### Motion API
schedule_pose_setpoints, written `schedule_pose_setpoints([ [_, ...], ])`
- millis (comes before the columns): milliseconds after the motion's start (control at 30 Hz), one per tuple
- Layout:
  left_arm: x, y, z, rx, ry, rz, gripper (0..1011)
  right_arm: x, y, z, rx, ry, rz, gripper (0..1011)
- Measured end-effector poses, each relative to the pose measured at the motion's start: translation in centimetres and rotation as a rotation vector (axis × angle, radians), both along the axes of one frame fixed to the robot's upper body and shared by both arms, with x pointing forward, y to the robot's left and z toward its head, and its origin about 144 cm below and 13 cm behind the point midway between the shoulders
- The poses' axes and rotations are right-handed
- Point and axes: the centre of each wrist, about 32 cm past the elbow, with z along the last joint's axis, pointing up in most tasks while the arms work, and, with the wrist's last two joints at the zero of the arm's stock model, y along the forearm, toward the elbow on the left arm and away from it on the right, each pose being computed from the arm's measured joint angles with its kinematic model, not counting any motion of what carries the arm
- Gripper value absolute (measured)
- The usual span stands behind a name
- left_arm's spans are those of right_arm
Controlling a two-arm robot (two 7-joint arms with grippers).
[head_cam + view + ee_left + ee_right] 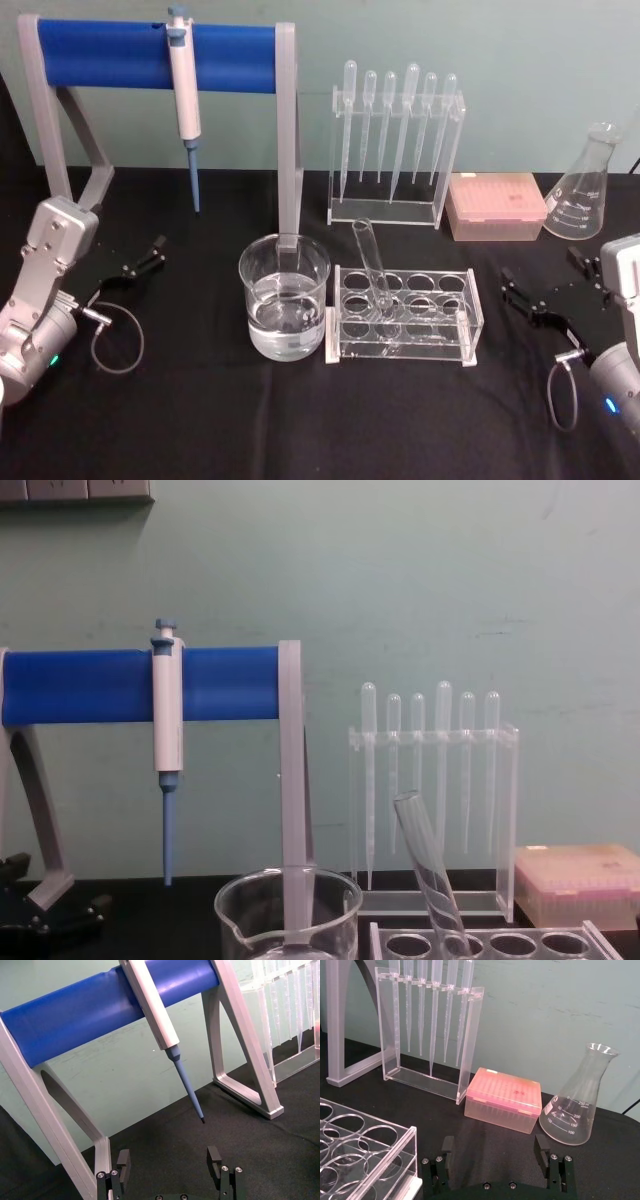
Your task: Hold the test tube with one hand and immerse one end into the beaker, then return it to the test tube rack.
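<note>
The test tube leans in the second hole from the left of a clear rack at the table's middle, open rim up and tilted back-left; from the chest view the test tube rises above the rack. Just left of the rack stands the beaker, about a third full of clear liquid, its rim low in the chest view. My left gripper rests open at the far left, well away from the beaker. Right of the rack my right gripper is open. Both wrist views show empty fingers: left gripper, right gripper.
A white-and-blue pipettor hangs on a blue-barred stand behind the beaker. A clear holder of several pipettes, a pink tip box and an Erlenmeyer flask line the back right. Black cloth covers the table.
</note>
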Motion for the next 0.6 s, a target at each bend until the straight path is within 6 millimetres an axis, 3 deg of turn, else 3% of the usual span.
schedule_pose_setpoints([
  [600, 0.00, 0.00, 0.00, 0.000, 0.000, 0.000, 1000, -0.07, -0.07, 0.09, -0.001, -0.003, -0.003, 1002],
])
